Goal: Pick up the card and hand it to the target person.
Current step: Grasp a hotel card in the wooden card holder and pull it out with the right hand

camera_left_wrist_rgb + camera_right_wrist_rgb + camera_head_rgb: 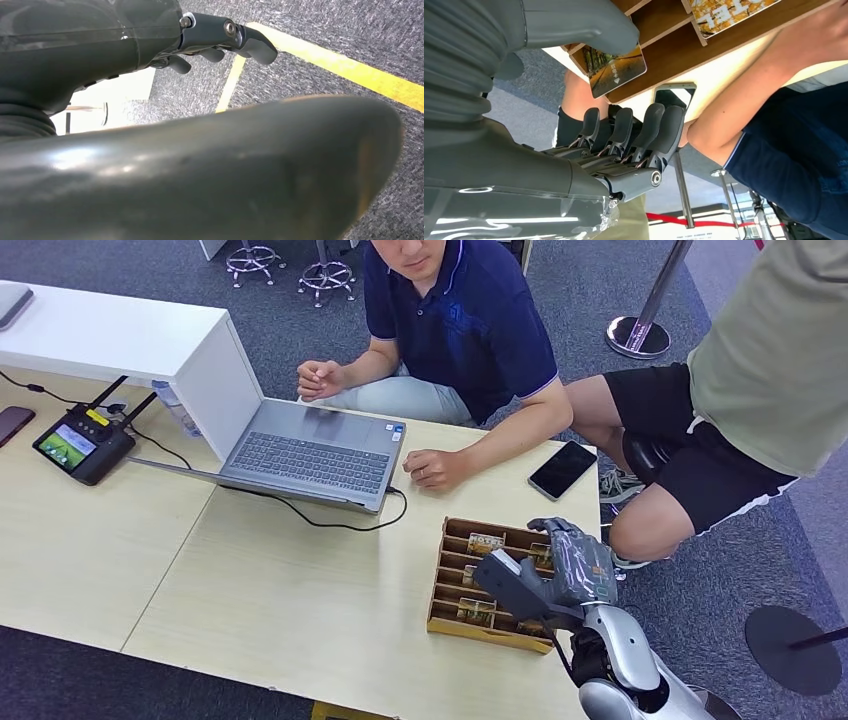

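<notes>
Right hand (560, 565) is over the right end of the wooden card tray (452, 592) at the table's (250, 580) near right corner; fingers apart and lightly bent, thumb out, holding nothing. A card (616, 70) printed with an autumn tree scene lies in a tray slot close to the thumb, not touched. Left hand (220, 42) hangs over grey carpet, fingers loosely curled, empty. A person in a navy shirt (455, 320) sits across the table, one hand resting beside a laptop (305, 445); a phone (562, 469) lies near the tray.

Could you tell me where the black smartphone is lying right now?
In the head view, the smartphone lies on the table's far right edge, beyond the wooden card tray.
</notes>
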Available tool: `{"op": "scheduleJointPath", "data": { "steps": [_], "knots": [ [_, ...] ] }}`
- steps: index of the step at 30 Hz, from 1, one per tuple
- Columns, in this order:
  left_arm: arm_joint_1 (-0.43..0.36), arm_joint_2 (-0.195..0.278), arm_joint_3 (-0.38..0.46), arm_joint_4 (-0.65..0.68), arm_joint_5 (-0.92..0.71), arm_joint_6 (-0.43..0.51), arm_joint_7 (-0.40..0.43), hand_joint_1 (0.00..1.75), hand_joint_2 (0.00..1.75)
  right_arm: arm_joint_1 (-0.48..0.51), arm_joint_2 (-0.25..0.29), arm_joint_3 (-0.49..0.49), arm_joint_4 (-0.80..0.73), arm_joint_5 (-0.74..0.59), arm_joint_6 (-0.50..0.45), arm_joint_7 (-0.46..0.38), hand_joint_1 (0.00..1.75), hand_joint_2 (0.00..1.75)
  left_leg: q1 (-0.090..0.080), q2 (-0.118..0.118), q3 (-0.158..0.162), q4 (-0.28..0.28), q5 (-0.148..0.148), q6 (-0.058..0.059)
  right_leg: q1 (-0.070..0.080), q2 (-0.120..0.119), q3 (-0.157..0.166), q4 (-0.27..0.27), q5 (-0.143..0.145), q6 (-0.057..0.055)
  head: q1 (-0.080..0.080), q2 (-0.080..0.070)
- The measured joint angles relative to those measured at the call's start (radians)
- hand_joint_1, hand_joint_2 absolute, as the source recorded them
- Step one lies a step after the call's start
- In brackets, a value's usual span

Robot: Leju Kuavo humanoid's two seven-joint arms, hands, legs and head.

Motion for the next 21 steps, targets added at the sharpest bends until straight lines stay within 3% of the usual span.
{"op": "scheduleJointPath", "data": {
  "steps": [21],
  "knots": [
    [0.0, -0.006, 0.0, 0.0, 0.017, -0.014, -0.009, 0.0, 0.0, -0.013, -0.012, 0.0, 0.018, -0.007, 0.031, 0.021, 0.83, 1.75, 0.0, 0.0, 0.0, 0.0, 0.0, 0.0, 0.0, 0.0, 0.0, 0.0, 0.0, 0.0, 0.0, 0.0]
  ]
}}
